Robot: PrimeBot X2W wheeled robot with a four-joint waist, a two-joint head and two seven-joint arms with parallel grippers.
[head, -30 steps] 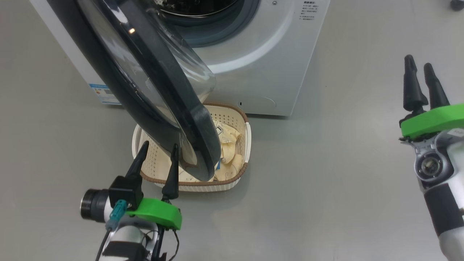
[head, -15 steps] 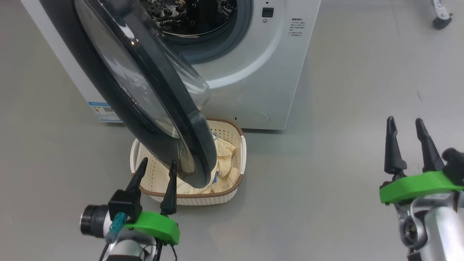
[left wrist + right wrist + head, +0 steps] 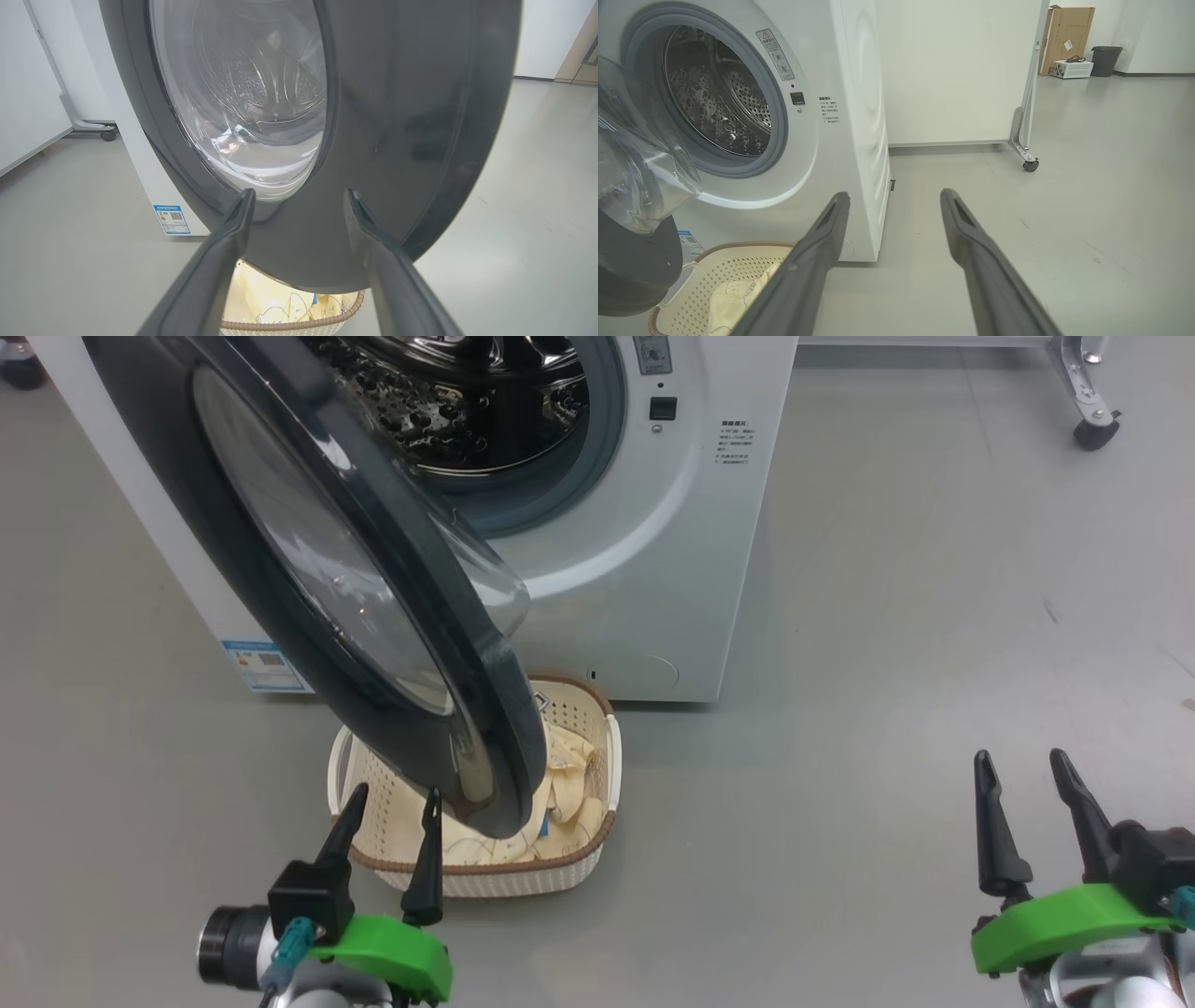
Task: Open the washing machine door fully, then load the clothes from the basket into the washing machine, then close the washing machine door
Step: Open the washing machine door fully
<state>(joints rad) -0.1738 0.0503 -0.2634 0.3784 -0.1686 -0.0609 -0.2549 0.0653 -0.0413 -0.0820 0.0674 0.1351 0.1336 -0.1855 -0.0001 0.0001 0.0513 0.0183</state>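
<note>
Two grippers, both spread wide and both empty, so nothing's committed yet. Your left gripper [image 3: 397, 791] sits low in front of the small cream perforated plastic basket [image 3: 513, 880] with the brown woven-look rim. From its wrist camera the long dark fingers point straight at the lower part of the big round washing machine door [image 3: 411, 116], the one with the glossy black rim and bulging clear glass centre. I can't tell if the tips touch that rim or stop just short. Your right gripper [image 3: 1019, 756] hangs over bare grey floor [image 3: 840, 644], well apart from everything.

That door is swung out from the large white front-loading washing machine [image 3: 635, 569] but I'd say it's not fully open. Its bottom edge hangs over the left side of the basket, and the pale yellow clothes [image 3: 565, 784] with thin blue line prints peek out to the right of it. What you can see of the perforated steel drum [image 3: 467, 401] looks empty.

What I'd worry about:
- Reach for the clothes now and your fingers or wrist probably clip the door rim, since it covers much of the basket.
- Push the door on that slick curved rim and a fingertip could skate off onto the glass.
- Come in low and you may shove the light basket along the floor.

Writing-wise, there's a blue sticker [image 3: 172, 219] low on the front with a QR-type square, a warning sticker [image 3: 775, 53] with a triangle by the opening, and a block of small print [image 3: 830, 109] below it. All too small to read, and I can't spot a brand name.
</note>
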